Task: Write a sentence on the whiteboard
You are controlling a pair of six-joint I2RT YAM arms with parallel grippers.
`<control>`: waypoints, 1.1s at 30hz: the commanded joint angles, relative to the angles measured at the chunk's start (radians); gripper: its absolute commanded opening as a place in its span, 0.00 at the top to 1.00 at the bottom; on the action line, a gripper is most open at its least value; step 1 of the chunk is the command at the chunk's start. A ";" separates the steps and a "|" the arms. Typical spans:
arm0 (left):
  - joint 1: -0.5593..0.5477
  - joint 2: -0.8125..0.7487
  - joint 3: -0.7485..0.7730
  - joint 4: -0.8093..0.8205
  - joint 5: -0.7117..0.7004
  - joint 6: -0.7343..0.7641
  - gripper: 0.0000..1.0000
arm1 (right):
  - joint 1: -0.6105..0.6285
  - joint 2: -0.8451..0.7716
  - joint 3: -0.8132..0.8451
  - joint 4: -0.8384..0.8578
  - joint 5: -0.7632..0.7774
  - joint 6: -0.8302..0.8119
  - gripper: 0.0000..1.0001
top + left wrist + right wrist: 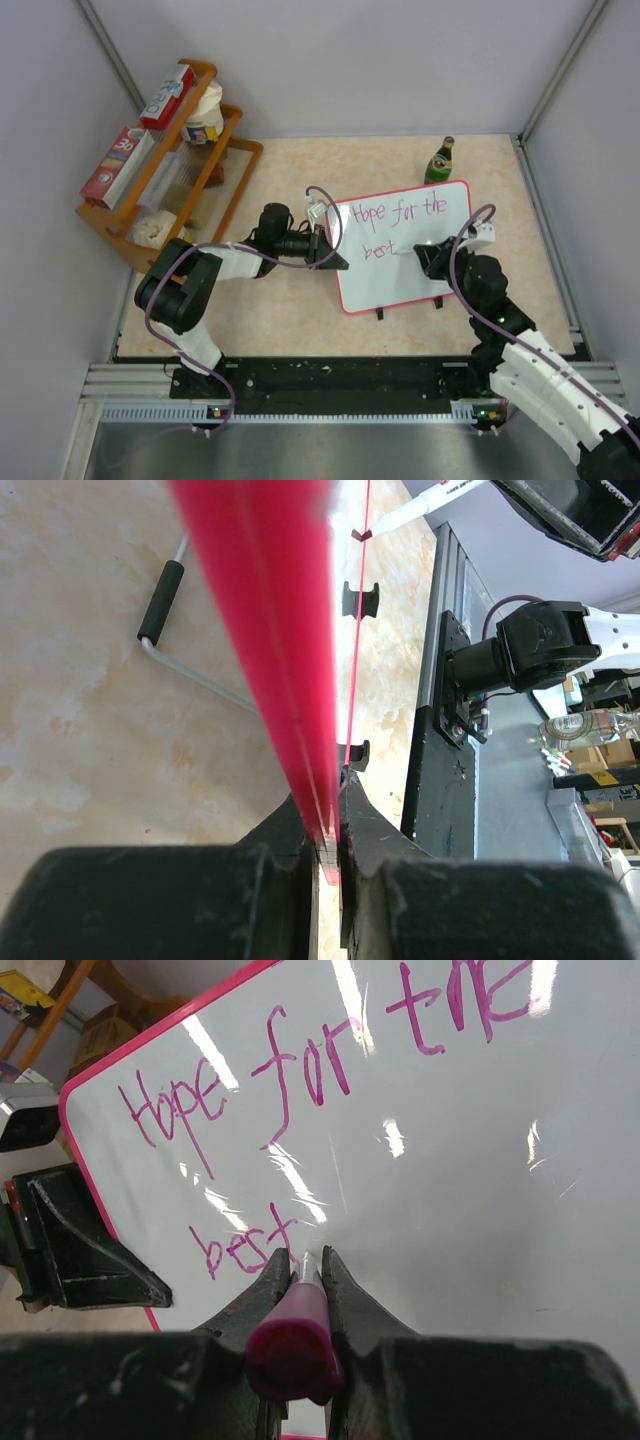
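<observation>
whiteboard (380, 282) on mottled beige counter (290, 310), pale walls (350, 60) around
my left claw (331, 258) clamps its rim; my right claw (301, 1268) clamps a marker (292, 1342) by the sentence (405, 213).

Stretching the white-and-black left arm (230, 262) sideways, clamping its black two-finger left gripper (325, 255) on the left edge of the glossy white, red-rimmed whiteboard (400, 288), angling the right arm (520, 350) forward, pinching a purple-ended marker (295, 1335) in the black right gripper (416, 256)

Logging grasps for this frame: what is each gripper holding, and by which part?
The left gripper clamps the whiteboard by its left rim; the right gripper pinches a purple marker by its barrel.
</observation>
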 commanded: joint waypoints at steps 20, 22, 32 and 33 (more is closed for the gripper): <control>-0.043 0.014 -0.031 -0.136 -0.012 0.167 1.00 | -0.022 -0.074 0.115 0.020 -0.054 -0.081 1.00; -0.044 0.014 -0.033 -0.136 -0.010 0.167 1.00 | -0.022 -0.084 0.124 0.016 -0.057 -0.083 1.00; -0.043 0.007 -0.036 -0.133 -0.016 0.165 1.00 | -0.021 -0.058 0.137 0.022 -0.096 -0.069 1.00; -0.044 0.009 -0.036 -0.133 -0.018 0.165 1.00 | -0.022 -0.057 0.137 0.022 -0.097 -0.068 1.00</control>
